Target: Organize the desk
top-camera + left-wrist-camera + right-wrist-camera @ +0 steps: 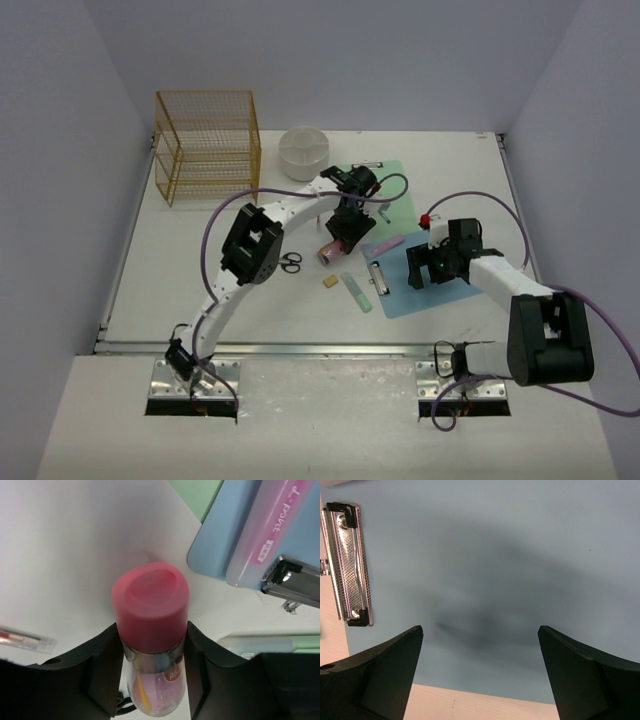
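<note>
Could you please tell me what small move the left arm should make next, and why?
Probably lift straight up a little: the left pincer is closed on the pink-capped bottle just below its cap, and the blue clipboard lies close beside it on the desk.

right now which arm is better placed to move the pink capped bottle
Left: the left claw is shut on the bottle, while the right claw hangs open and empty above the blue clipboard.
</note>
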{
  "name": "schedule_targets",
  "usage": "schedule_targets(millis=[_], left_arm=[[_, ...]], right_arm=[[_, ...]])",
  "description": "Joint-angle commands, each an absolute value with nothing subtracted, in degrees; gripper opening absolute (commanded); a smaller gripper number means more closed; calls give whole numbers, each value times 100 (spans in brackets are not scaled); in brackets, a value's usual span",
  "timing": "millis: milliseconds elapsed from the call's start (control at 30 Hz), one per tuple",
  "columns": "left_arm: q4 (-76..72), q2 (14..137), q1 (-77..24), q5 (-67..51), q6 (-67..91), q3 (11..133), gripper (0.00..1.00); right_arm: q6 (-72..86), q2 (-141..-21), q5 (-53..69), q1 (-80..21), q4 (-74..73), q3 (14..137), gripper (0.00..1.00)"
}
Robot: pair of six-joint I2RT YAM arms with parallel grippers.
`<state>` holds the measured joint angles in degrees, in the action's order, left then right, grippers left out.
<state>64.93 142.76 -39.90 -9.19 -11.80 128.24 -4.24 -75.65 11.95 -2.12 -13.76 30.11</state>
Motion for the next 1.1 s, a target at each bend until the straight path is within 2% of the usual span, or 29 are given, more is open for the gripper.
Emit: schedule_targets(millis=[0, 33, 67, 167, 267, 333, 567, 733, 1067], left_arm=[[5213, 12292, -3726, -933, -764, 12080, 0], [4751, 12017, -3638, -839, -648, 11828, 0], [3994, 11212, -3536, -671, -511, 11057, 0], [828, 9482, -3123, -497, -302, 8960, 0], [-1415, 8577, -2923, -350, -535, 7326, 0], [-2129, 8479, -2912, -282, -863, 6991, 0], [-3454, 9304, -2344, -644, -550, 7272, 0], [-4015, 10397, -2127, -668, -518, 8147, 0], [-4350, 11902, -1967, -492, -661, 9237, 0]], right_arm=[[-308, -7401, 1292, -176, -1204, 3126, 99], [-305, -7380, 1292, -179, -1181, 3117, 99], [-297, -7367, 1292, -185, -1158, 3107, 99], [-298, -7356, 1317, -185, -1117, 3094, 99], [-290, -7380, 1318, -182, -1103, 3111, 99], [-290, -7425, 1318, -182, -1090, 3126, 99], [-284, -7550, 1296, -178, -1081, 3162, 99], [-325, -7567, 1213, -184, -1090, 3129, 99], [-382, -7567, 1140, -185, -1101, 3096, 99]])
